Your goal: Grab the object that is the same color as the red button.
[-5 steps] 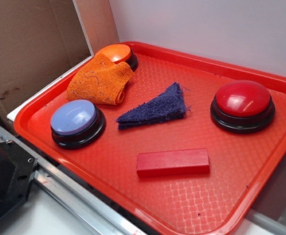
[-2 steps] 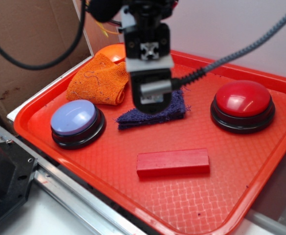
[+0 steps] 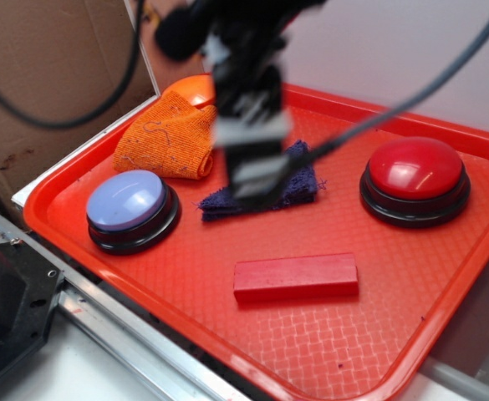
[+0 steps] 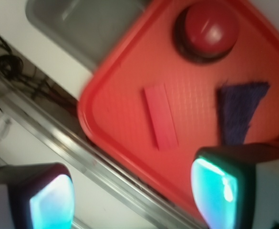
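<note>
Three domed buttons, two cloths and one red block (image 3: pixel 295 277) are seen on the red tray (image 3: pixel 445 334). The red button (image 3: pixel 415 180) sits at the right. The gripper (image 4: pixel 129 195) is held spread above the tray, the block lying flat below and apart from it.

A robot test bench in a lab is showing here: a red plastic tray (image 3: pixel 445 334) is sitting beside a bare aluminium rail (image 3: pixel 119 330), with black cables (image 3: pixel 35 113) hanging before brown cardboard sheets (image 3: pixel 52 75).
</note>
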You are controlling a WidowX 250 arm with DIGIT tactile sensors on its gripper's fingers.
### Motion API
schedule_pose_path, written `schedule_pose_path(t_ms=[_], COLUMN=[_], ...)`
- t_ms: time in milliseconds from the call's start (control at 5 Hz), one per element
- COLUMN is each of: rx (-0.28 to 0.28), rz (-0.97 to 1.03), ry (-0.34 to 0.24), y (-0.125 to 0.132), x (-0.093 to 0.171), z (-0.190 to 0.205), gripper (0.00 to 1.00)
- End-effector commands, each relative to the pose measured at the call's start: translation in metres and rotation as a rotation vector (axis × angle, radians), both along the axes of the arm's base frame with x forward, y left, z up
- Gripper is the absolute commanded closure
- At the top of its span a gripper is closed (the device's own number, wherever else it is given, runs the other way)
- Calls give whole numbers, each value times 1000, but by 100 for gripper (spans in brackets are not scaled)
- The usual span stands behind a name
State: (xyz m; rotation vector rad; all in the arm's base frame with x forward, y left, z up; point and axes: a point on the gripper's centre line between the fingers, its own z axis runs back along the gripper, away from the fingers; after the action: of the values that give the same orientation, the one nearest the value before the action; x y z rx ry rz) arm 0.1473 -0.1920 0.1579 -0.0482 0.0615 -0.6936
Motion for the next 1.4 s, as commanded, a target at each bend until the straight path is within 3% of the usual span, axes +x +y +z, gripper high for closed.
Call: schedule_pose_path(t_ms=[0,200,400,600,1000,1200], rx=[24,23,47,75,109,132], rz=[-4,9,-10,-24,-32,25], ry=[101,137,177,224,258,264], y=[35,46,41,35,28,31], x=[17,30,40,39,35,31], z=[-65,-85,-106,-124,-142,-146], gripper=[0,0,0,0,0,100])
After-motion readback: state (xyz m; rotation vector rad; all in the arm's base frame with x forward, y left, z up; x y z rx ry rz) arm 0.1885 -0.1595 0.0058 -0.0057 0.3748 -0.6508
